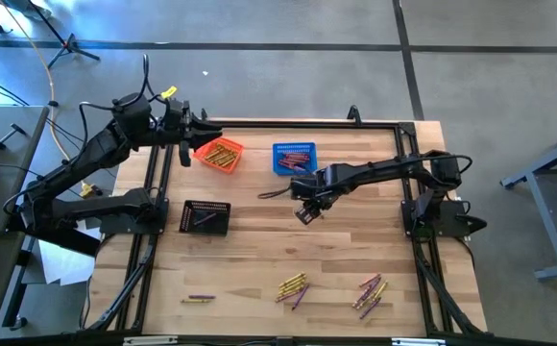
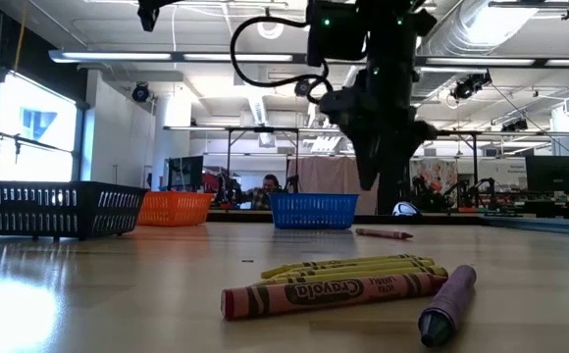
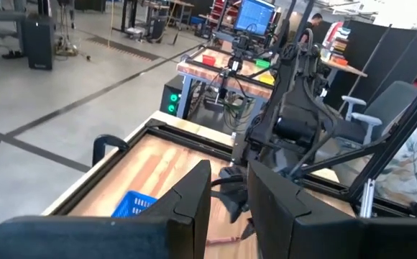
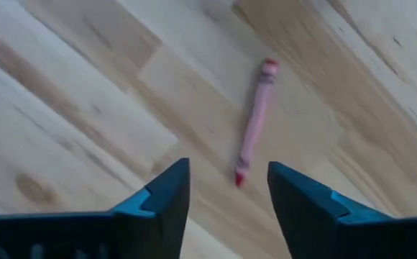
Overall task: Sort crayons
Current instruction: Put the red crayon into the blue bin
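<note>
A single red crayon (image 4: 255, 122) lies flat on the wooden table, also visible in the low view (image 2: 384, 233). My right gripper (image 4: 228, 191) hangs open above it, pointing down, near the table's middle (image 1: 304, 213); the crayon's near tip shows just beyond the gap between its fingers, untouched. More loose crayons lie in groups along the near edge (image 1: 293, 287) (image 1: 370, 293) (image 1: 199, 299). My left gripper (image 3: 230, 194) is raised at the far left, beside the orange basket (image 1: 220, 154), its fingers apart with nothing between them.
Three mesh baskets stand on the table: orange with yellow crayons at the far left, a blue one (image 1: 294, 159) beside it, and a black one (image 1: 205, 217) nearer on the left. Bare wood lies between the baskets and the near-edge crayons.
</note>
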Robot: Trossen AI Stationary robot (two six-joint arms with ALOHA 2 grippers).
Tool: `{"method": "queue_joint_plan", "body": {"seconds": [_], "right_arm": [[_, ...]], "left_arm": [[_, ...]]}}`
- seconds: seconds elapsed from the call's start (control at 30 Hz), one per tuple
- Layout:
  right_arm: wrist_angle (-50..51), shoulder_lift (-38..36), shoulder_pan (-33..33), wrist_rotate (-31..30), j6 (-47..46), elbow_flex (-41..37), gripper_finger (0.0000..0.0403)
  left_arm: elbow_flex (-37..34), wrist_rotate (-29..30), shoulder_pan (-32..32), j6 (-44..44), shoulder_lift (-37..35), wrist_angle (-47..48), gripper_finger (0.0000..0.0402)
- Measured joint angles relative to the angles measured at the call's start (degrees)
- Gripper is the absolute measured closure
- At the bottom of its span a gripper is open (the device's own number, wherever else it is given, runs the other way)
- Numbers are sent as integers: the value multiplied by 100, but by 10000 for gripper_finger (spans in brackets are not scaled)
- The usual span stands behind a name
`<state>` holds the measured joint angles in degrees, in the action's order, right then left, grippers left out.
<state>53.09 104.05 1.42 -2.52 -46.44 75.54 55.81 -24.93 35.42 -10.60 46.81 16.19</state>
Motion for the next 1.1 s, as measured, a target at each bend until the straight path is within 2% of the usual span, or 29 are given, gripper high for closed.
{"method": "queue_joint_plan", "body": {"seconds": [0.13,0.33,0.57,0.87,1.0,1.1], "right_arm": [[-693,0,159,43,-3,-315,218],[-830,0,424,37,5,-622,219],[-1472,0,569,444,297,-976,219],[-1980,-1,649,276,340,-1492,220],[-2164,-37,657,259,318,-1677,234],[-2178,-33,659,258,325,-1711,265]], "left_arm": [[0,0,2,-125,0,78,321],[0,0,1,-134,0,76,321],[0,0,2,-139,0,76,321],[0,0,0,-139,0,76,321],[0,0,2,-191,0,76,321],[0,0,0,-189,0,76,321]]}}
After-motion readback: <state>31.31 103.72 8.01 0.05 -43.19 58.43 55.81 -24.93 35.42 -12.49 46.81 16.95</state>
